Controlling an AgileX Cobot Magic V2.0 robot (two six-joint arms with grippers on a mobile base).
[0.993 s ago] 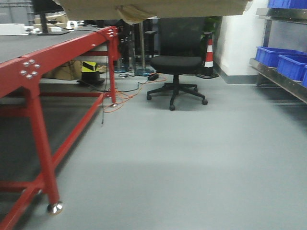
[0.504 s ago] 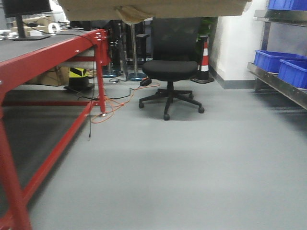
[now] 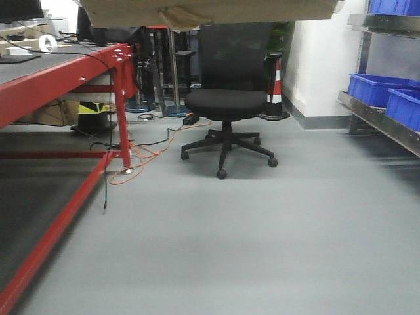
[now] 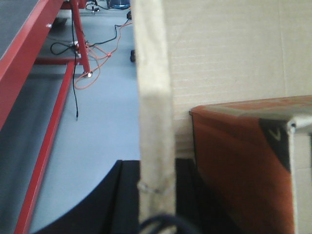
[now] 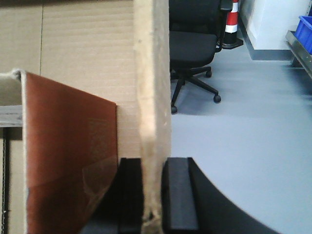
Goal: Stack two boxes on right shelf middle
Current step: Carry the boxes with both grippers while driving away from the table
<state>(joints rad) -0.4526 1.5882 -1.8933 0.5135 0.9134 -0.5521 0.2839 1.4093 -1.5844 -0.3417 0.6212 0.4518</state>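
Note:
A wide brown cardboard box (image 3: 216,10) hangs across the top of the front view, with a crumpled yellowish tape scrap (image 3: 180,16) under it. My left gripper (image 4: 156,195) is shut on its upright left wall (image 4: 153,97). My right gripper (image 5: 155,195) is shut on its right wall (image 5: 152,87). A second, reddish-brown box (image 4: 243,161) sits on the corrugated panel between the two walls, and it also shows in the right wrist view (image 5: 68,161). The steel shelf rail (image 3: 380,118) runs along the right edge of the front view.
A black office chair (image 3: 226,102) stands straight ahead on the grey floor. A red-framed table (image 3: 59,72) lines the left side, with orange cables (image 3: 141,157) by its leg. Blue crates (image 3: 377,88) sit on the shelf. A striped cone (image 3: 275,79) stands by the far wall.
The view has rolled forward: the chair is nearer and larger, and the red table has slid off to the left. Both grippers still hold the box.

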